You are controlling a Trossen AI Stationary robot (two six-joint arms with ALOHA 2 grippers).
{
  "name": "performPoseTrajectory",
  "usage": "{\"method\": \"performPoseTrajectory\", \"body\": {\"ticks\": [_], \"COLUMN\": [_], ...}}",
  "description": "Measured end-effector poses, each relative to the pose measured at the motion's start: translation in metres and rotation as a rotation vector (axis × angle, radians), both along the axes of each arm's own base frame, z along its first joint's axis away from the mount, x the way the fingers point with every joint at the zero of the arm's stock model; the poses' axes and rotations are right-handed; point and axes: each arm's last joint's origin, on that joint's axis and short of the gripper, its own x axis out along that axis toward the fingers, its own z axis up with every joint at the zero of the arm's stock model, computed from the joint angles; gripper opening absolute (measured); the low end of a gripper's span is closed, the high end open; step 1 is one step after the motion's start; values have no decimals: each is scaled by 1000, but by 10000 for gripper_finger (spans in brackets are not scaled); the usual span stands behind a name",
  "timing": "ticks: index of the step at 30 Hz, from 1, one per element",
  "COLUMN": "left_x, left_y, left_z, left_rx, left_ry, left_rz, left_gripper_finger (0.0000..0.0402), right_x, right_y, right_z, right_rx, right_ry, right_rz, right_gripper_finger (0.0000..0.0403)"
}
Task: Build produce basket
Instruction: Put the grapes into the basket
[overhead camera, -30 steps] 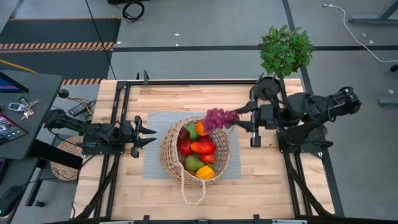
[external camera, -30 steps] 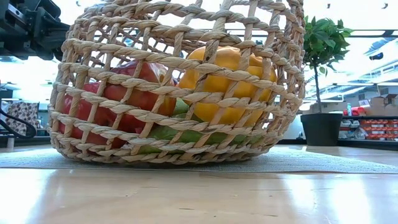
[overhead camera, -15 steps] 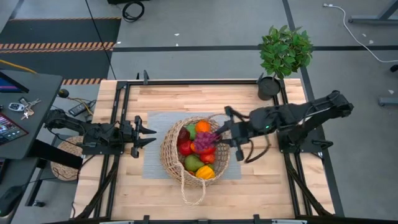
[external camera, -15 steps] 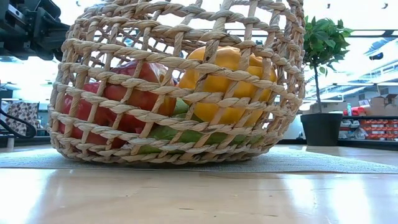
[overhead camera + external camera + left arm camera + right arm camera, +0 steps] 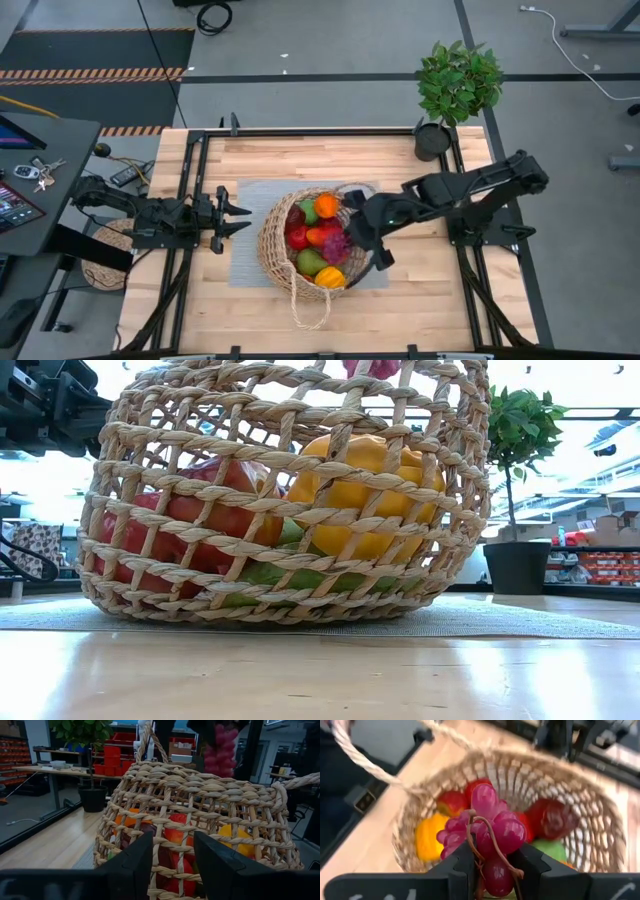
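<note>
Since the earlier frame the right gripper [image 5: 352, 238] has carried the grapes [image 5: 336, 243] from above the far right rim of the basket [image 5: 272, 258] to a position over its interior, right of centre.

Left of the basket, the left gripper [image 5: 243, 218] waits just beside the wall, pointing at it, jaws partly open and holding nothing.

The basket stands on a grey mat [image 5: 249, 200] at mid-table. Inside lie the produce [image 5: 309, 238]: red, green, orange and yellow pieces.

Over the basket, the right gripper's jaws are clenched on the grape stem; the bunch [image 5: 489, 832] hangs above the fruit.

Beyond the basket's far right stands a potted plant [image 5: 457, 82].

No legible writing observed.
</note>
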Motion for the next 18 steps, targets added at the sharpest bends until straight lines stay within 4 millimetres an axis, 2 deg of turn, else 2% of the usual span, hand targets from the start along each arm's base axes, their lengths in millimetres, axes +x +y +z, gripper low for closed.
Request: {"method": "performPoseTrajectory", "body": {"ticks": [5, 11, 18], "left_x": [0, 0, 0], "left_y": [0, 0, 0], "left_z": [0, 0, 0], "left_rx": [0, 0, 0], "left_ry": [0, 0, 0], "left_rz": [0, 0, 0], "left_gripper_finger": [145, 150, 146], "right_x": [11, 29, 28], "right_y": [-4, -12, -13], "right_z": [1, -1, -1], "right_rx": [-27, 6, -23], "right_ry": [118, 134, 125], "right_rz": [-27, -114, -195], "right_gripper_finger": [99, 104, 169]}}
